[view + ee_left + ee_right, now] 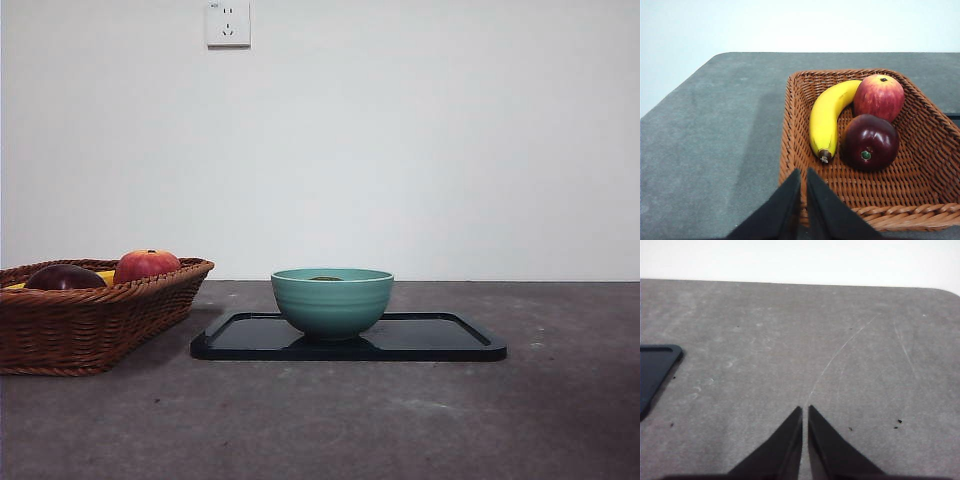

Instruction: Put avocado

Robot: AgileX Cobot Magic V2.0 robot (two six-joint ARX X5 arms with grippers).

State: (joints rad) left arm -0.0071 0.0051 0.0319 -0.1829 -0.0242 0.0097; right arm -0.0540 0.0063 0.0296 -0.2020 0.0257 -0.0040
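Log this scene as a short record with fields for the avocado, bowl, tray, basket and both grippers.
avocado: dark green top just showing above the bowl's rim
bowl: teal, standing on the tray
tray: black, flat on the table
basket: wicker, holding banana, red apple and dark maroon fruit
left gripper: shut, empty, by the basket's edge
right gripper: shut, empty, above the table beside the tray

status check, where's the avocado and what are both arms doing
Left end effector shut, empty, over basket. Right end effector shut, empty, over bare table. Avocado in teal bowl on black tray. Nothing blocking.

Teal bowl, black tray.
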